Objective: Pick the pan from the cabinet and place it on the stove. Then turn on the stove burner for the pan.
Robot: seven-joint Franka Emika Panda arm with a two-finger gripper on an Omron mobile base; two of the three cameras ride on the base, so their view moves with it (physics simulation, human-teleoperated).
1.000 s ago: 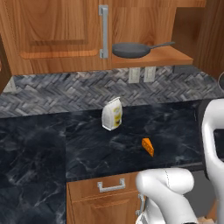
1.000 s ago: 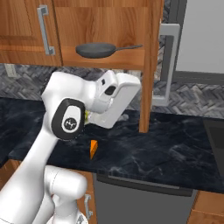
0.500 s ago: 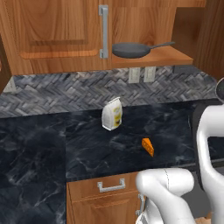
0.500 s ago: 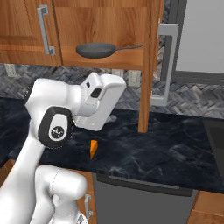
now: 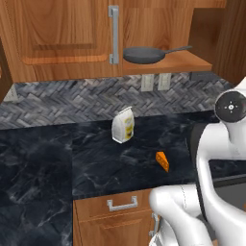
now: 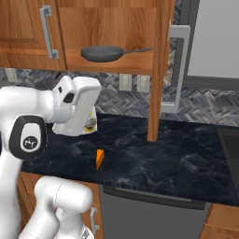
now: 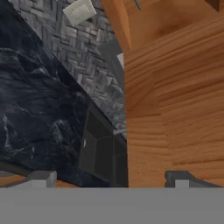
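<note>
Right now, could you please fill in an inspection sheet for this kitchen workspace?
Surface: black marble counter, herringbone tile backsplash behind it.
Job's things: pan sits on the cabinet shelf, right door swung open; stove's dark corner at far right.
Clutter: white bag upright, orange cheese wedge apart from it.
Gripper: gripper open, holding nothing, facing the open door.
Cables: nothing seen.
Surroundings: two wall outlets, drawer below the counter.
</note>
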